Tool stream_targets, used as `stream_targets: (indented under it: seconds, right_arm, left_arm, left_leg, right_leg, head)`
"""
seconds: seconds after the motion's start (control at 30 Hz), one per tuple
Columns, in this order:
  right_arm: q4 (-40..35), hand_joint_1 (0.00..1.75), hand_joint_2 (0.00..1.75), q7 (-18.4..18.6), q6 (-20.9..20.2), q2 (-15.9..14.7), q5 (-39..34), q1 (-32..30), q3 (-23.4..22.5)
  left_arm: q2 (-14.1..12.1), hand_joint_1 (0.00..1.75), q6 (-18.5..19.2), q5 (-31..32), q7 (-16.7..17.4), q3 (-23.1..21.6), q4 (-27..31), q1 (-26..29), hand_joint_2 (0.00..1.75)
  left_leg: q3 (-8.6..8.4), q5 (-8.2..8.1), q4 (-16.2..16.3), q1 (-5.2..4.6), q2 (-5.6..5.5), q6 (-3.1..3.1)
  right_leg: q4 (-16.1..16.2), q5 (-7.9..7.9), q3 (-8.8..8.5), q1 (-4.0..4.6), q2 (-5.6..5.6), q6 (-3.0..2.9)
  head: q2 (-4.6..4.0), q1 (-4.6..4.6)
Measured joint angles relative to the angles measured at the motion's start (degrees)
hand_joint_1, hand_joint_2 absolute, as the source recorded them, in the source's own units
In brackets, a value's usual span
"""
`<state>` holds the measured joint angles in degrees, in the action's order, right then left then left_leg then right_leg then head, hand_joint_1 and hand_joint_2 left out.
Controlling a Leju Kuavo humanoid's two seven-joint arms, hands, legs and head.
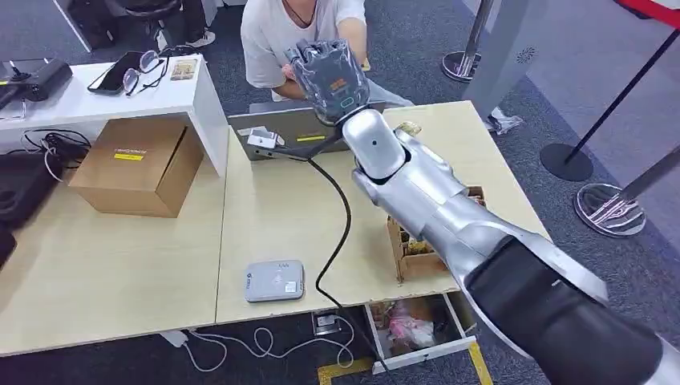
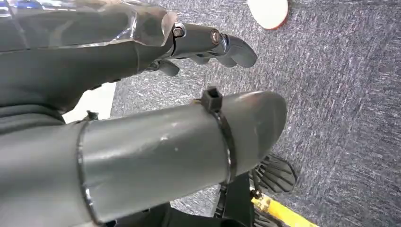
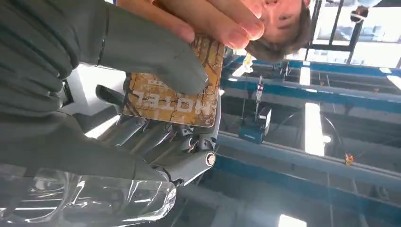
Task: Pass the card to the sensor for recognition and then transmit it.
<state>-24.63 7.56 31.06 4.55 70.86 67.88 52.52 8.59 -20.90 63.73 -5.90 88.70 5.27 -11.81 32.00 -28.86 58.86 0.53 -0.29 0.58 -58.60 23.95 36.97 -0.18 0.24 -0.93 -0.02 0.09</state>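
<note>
1. We count one card, brown-gold, printed "HOTEL", pinched between the right hand's thumb and its fingers; a person's hand also touches the card's far edge.
2. One right hand, raised over the far edge of the bench, just in front of the seated person in a white shirt.
3. One left hand, hanging over grey carpet; its fingers curl slightly with nothing in them, and the hand is open.
4. One sensor, a flat grey pad near the bench's front edge, well apart from the card.
5. One black cable runs across the bench past the sensor.
6. We count two cardboard boxes: a closed one at left, an open one beside the right arm.
7. One white shelf at far left carries a phone and glasses.
8. Bench is light wood; the room has grey carpet and stanchion posts at right.
</note>
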Motion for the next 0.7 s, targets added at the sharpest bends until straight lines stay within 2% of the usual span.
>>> stream_targets:
  seconds: [0.13, 0.17, 0.33, 0.37, 0.7]
  right_arm:
    - [0.59, 1.75, 1.75, -0.37, -1.09, 0.26, -0.44, -0.02, 0.00]
    - [0.79, 0.03, 1.75, -0.37, -1.29, 0.31, -0.50, -0.03, 0.00]
    - [1.22, 0.00, 1.75, -0.28, -1.73, 0.61, -1.36, -0.05, -0.11]
    - [1.29, 0.00, 0.00, -0.22, -1.73, 0.68, -1.49, -0.06, -0.13]
    - [1.49, 0.00, 0.00, -0.50, -0.87, 0.79, -1.44, -0.18, -1.38]
  left_arm:
    - [0.04, 0.00, -0.35, -0.17, 0.57, 0.00, 0.00, -0.50, 0.00]
    - [0.04, 0.00, -0.37, -0.28, 0.70, 0.00, 0.00, -0.59, 0.00]
    - [0.11, 0.00, -0.55, -0.42, 1.07, 0.00, 0.00, -0.71, 0.00]
    - [0.13, 0.00, -0.61, -0.42, 1.11, 0.00, 0.00, -0.74, 0.00]
    - [0.31, 0.00, -0.70, -0.02, 1.18, 0.00, 0.00, -0.80, 0.00]
  left_leg:
    - [0.00, 0.00, 0.00, 0.00, 0.00, 0.00]
    - [0.00, 0.00, 0.00, 0.00, 0.00, 0.00]
    - [0.00, 0.00, 0.00, 0.00, 0.00, 0.00]
    - [0.00, 0.00, 0.00, 0.00, 0.00, 0.00]
    - [0.00, 0.00, 0.00, 0.00, 0.00, 0.00]
  right_leg:
    - [0.00, 0.00, 0.00, 0.00, 0.00, 0.00]
    - [0.00, 0.00, 0.00, 0.00, 0.00, 0.00]
    - [0.00, 0.00, 0.01, 0.00, 0.01, 0.00]
    - [0.00, 0.00, 0.01, 0.00, 0.01, 0.00]
    - [0.00, 0.00, 0.00, 0.00, 0.01, 0.00]
  head:
    - [0.00, -0.02]
    - [0.00, -0.02]
    - [0.00, 0.00]
    - [0.00, -0.02]
    - [0.00, -0.02]
